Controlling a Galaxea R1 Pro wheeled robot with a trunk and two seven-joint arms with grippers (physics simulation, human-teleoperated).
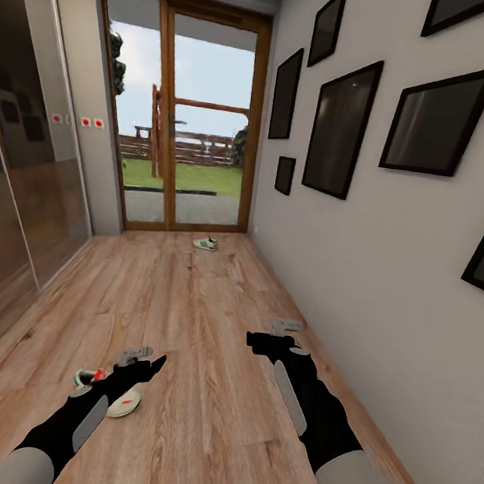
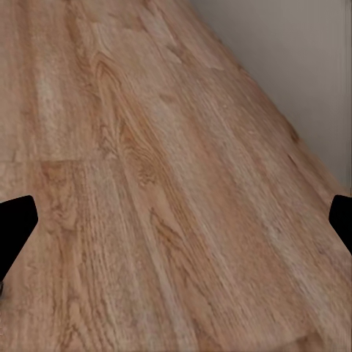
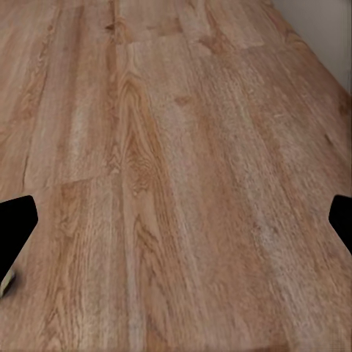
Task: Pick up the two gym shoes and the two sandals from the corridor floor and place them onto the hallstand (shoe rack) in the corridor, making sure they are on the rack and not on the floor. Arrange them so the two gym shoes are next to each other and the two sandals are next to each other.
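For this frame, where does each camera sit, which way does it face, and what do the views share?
Head view: on the robot's head, facing forward and down the corridor toward the glass door; both arms show, left claw above the near gym shoe, right claw by the wall, far gym shoe near the door.
Left wrist view: on the left arm, looking along the fingertips at the corridor floor and a strip of wall.
Right wrist view: same, fingertips at its edges.
Shared: wood planks in all three.
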